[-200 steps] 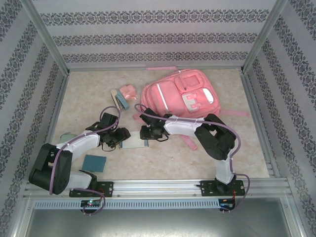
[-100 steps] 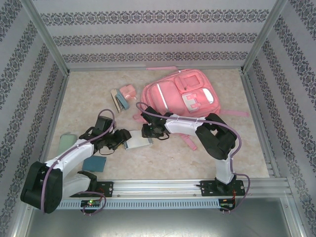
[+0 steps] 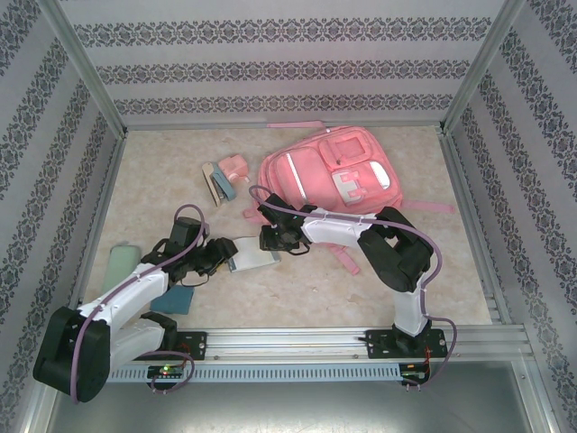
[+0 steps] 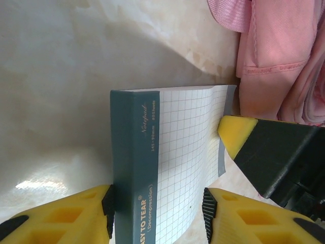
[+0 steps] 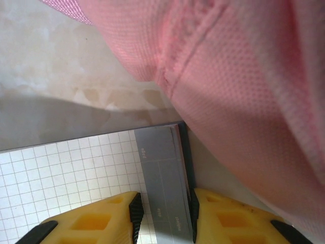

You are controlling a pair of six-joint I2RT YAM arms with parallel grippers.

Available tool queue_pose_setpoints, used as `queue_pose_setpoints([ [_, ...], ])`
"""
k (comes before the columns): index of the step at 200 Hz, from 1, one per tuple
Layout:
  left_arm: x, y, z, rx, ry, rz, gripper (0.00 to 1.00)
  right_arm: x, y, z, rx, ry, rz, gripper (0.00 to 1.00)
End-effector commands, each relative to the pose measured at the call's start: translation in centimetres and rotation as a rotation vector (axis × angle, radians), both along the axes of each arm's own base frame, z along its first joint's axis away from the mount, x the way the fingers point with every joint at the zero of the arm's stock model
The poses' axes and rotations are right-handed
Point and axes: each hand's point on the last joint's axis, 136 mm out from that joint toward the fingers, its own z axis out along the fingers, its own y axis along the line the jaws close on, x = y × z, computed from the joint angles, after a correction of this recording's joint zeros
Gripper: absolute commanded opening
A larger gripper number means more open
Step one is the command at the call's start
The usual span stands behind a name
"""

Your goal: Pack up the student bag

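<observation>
The left hand (image 4: 156,201) had its two yellow fingers either side of a notepad (image 4: 183,152), at the end with the teal spine. One pad lay against the spine and the other sat just at the gridded page's edge — whether they had bitten yet I could not tell. From there the notepad ran away from the left hand, long axis pointing at the right hand (image 5: 163,203), which was clamped on the far end by its grey strip. The pad was held between the two arms, tilted up off the worktop (image 3: 297,298), with a shadow under it.

Beyond the right hand lay the pink bag (image 3: 325,176), flat on the worktop toward the back, front pockets up. Its near-left edge was just beside the notepad's grey end, and pink fabric hung close over that end in the right wrist view. So the bag was straight on past the right hand, up and to the right of the pad, and the right arm was clearly the nearer of the two. As I judged it, the next move turned on sending the notepad along its own length, grey end first, toward that near edge — though I could not make out an open pocket there.
</observation>
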Motion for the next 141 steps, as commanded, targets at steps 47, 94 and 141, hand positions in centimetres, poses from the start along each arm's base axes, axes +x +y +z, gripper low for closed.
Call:
queue_pose_setpoints([
  [47,2.4,-3.2,6.3,-0.140,-0.225,-0.121,0.39,-2.4,1.8,-0.6,0.055,0.067,0.068,0.33],
  [94,1.9,-2.1,4.4,-0.052,-0.157,-0.100,0.17,-2.1,1.7,0.2,0.053,0.052,0.080,0.35],
  [141,2.3,-1.1,6.1,0.019,-0.187,-0.084,0.02,-0.1,-0.5,5.9,-0.032,-0.120,0.154,0.43],
])
